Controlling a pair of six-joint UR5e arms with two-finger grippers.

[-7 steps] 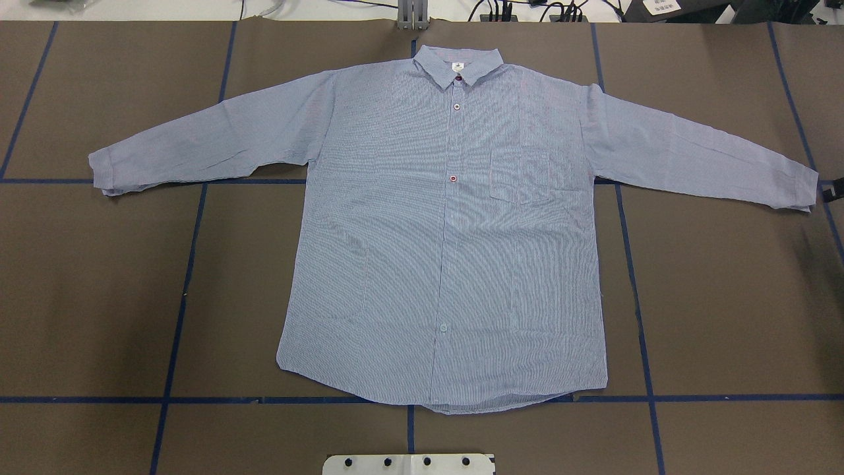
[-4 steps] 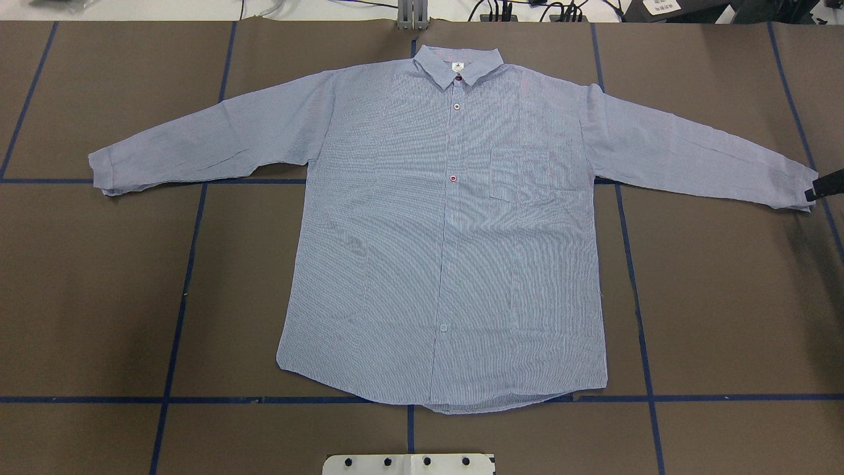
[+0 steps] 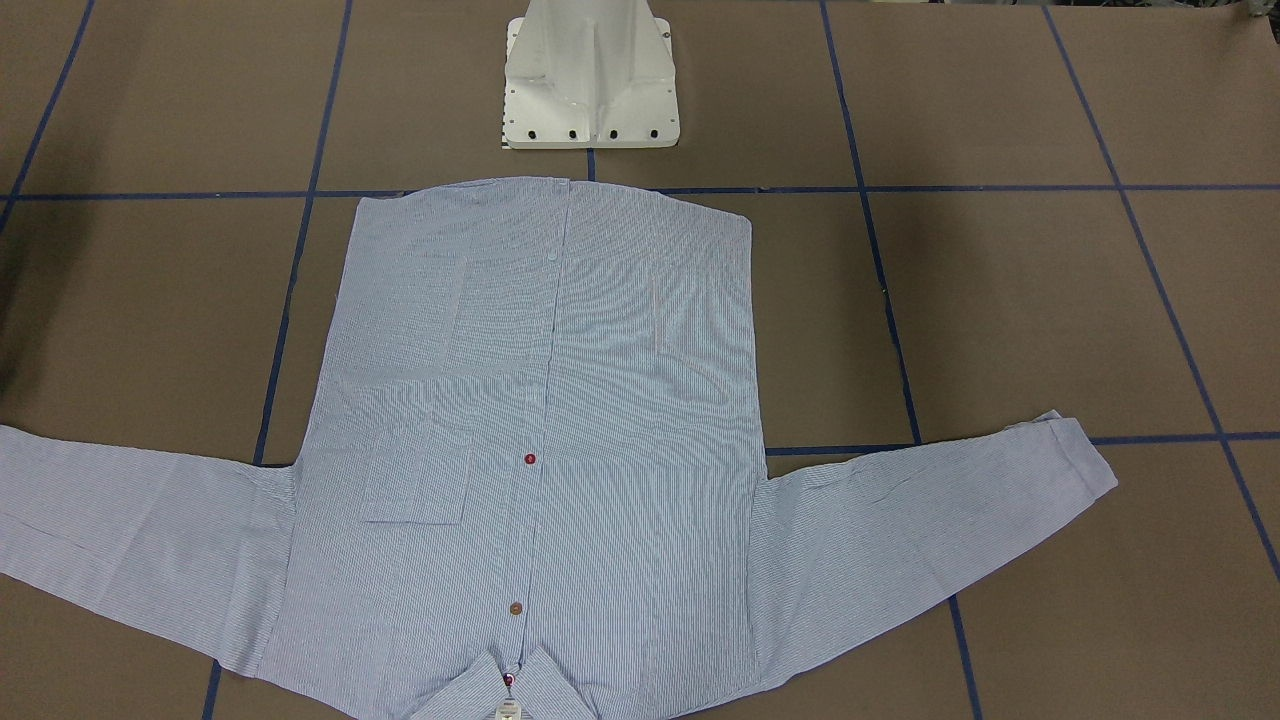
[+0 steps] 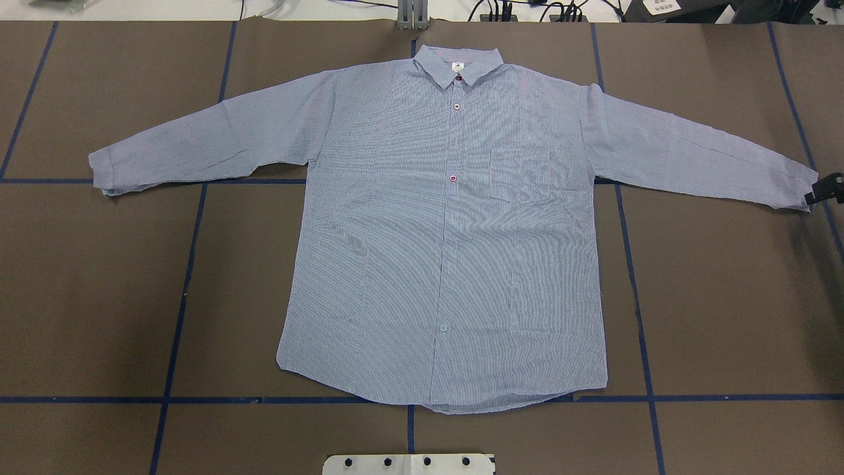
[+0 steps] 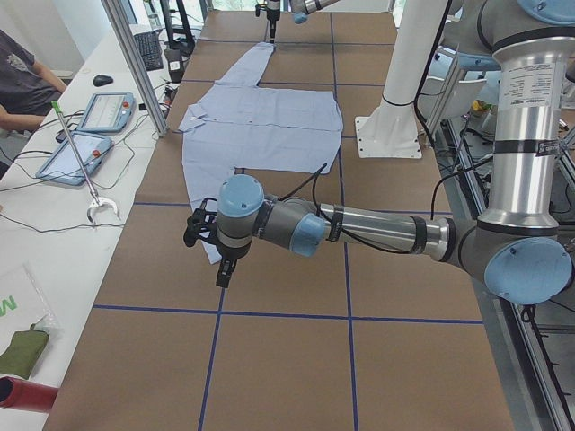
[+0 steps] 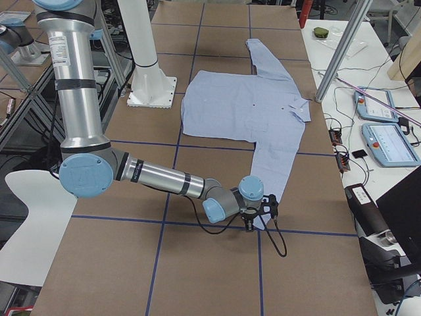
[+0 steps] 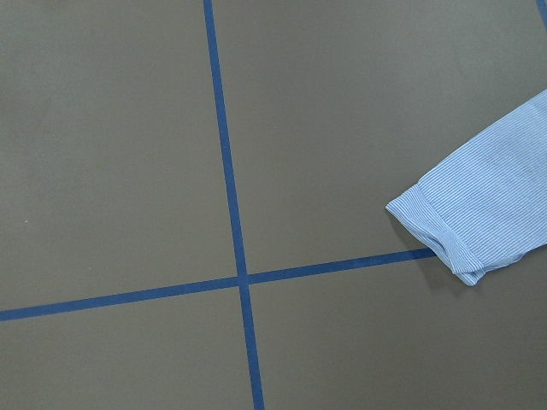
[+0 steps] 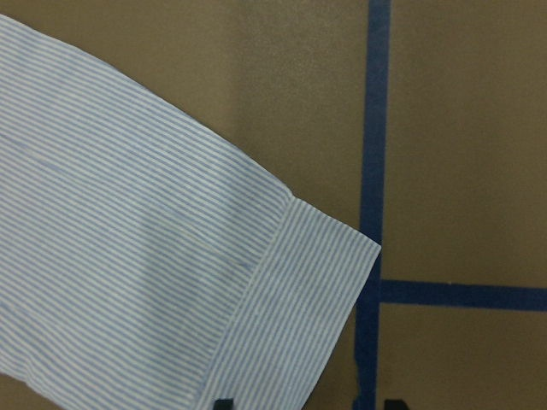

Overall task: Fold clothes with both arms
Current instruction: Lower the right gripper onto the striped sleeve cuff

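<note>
Shirt [image 4: 448, 231] flat on worktop [image 4: 725, 297]. We see right hand [image 8: 308, 403] spread, seemingly astride sleeve cuff [image 8: 299, 290]; left hand [image 5: 223, 275] state we cannot tell.

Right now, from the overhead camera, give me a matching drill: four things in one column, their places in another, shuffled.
Things:
1. collar
2. chest pocket
3. right gripper
4. white base

Places in the overhead view:
A. bottom edge, centre
B. at a sleeve cuff, by the view's right edge
C. top centre
D. just right of the button line

Pairs: 1-C, 2-D, 3-B, 4-A.
</note>
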